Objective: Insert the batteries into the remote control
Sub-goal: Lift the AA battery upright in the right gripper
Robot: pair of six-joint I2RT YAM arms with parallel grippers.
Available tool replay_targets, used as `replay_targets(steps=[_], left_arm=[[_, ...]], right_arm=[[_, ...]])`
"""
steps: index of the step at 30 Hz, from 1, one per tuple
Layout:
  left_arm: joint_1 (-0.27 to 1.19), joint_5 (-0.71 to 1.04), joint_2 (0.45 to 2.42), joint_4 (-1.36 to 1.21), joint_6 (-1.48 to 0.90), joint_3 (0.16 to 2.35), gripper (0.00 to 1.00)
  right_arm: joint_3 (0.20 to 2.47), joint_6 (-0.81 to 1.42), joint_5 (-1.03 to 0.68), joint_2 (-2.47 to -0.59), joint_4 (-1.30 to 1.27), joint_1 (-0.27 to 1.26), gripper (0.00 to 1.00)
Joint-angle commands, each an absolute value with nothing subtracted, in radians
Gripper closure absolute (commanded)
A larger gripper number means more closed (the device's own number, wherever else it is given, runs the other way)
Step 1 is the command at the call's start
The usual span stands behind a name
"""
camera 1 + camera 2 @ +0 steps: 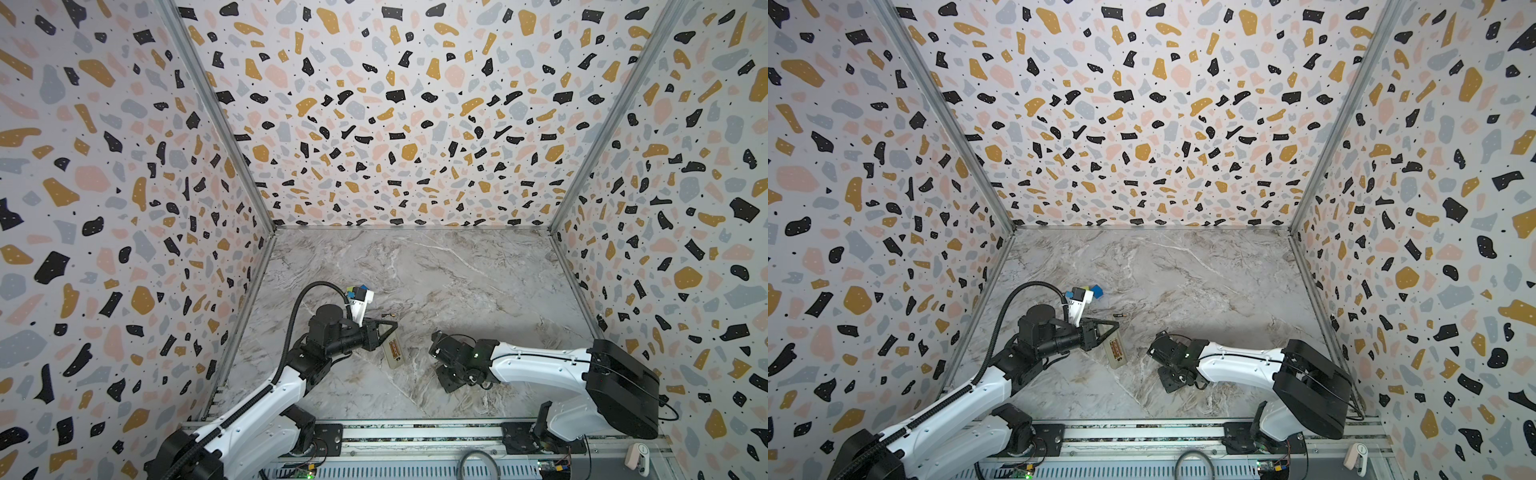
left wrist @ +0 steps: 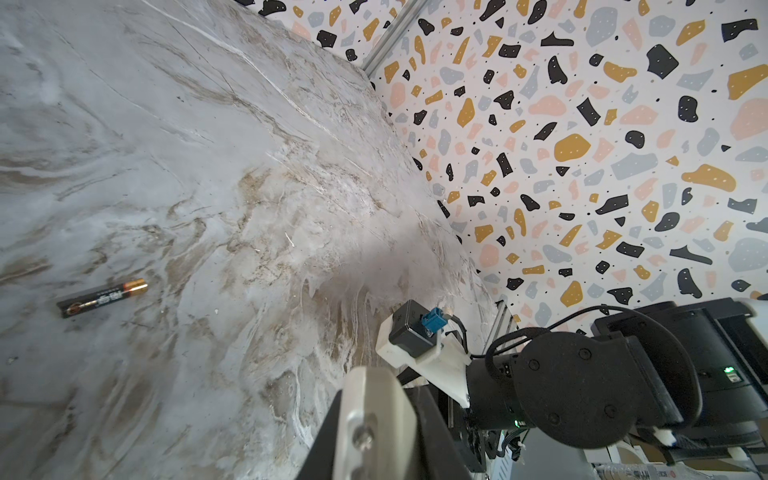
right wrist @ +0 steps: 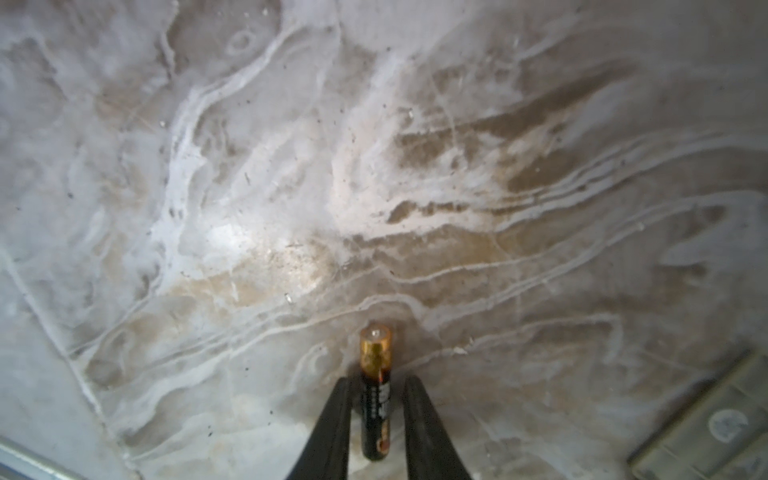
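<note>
The remote control [image 1: 394, 353] [image 1: 1116, 354], a slim white slab with a red-marked label, hangs tilted with its lower end near the marble. My left gripper [image 1: 390, 328] [image 1: 1109, 328] is shut on its upper end. In the left wrist view the remote's pale edge [image 2: 374, 419] fills the gap of the left gripper [image 2: 378, 395]. One of the batteries [image 3: 375, 353], black with a copper end, lies on the table. My right gripper [image 3: 376, 380] [image 1: 435, 345] stands open around it, with slim gaps at both fingers. A second battery [image 1: 388, 316] [image 1: 1121, 316] [image 2: 102, 298] lies loose beyond the remote.
Green and blue cubes [image 1: 358, 289] [image 1: 1096, 290] sit behind the left wrist camera. The marble tabletop [image 1: 457, 270] is walled on three sides by terrazzo panels. A blurred pale ridged piece [image 3: 706, 428] shows at the corner of the right wrist view.
</note>
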State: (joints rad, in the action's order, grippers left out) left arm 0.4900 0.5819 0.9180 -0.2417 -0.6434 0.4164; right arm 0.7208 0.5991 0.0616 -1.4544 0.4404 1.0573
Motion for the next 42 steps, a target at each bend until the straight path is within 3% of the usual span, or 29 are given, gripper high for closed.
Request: replay_targets(steps=[1, 12, 26, 38, 42], left_arm=[[0.495, 0.578, 0.906, -0.293, -0.629, 0.411, 1.0], [0.499, 0.587, 0.91, -0.304, -0.627, 0.405, 1.0], [0.499, 0.566, 0.905, -0.305, -0.629, 0.396, 1.0], [0.499, 0.567, 0.933, -0.338, -0.659, 0.399, 1.0], [0.501, 0.565, 0.939, -0.361, -0.682, 0.399, 1.0]], right_arm=[[0.739, 0.591, 0.06, -1.465, 0.451, 1.047, 0.66], [0.775, 0.579, 0.07, -1.494, 0.452, 1.02, 0.68], [0.776, 0.563, 0.047, -1.524, 0.471, 1.017, 0.85], [0.744, 0.563, 0.05, -1.51, 0.459, 1.017, 0.87], [0.74, 0.56, 0.052, -1.48, 0.452, 1.017, 0.94]])
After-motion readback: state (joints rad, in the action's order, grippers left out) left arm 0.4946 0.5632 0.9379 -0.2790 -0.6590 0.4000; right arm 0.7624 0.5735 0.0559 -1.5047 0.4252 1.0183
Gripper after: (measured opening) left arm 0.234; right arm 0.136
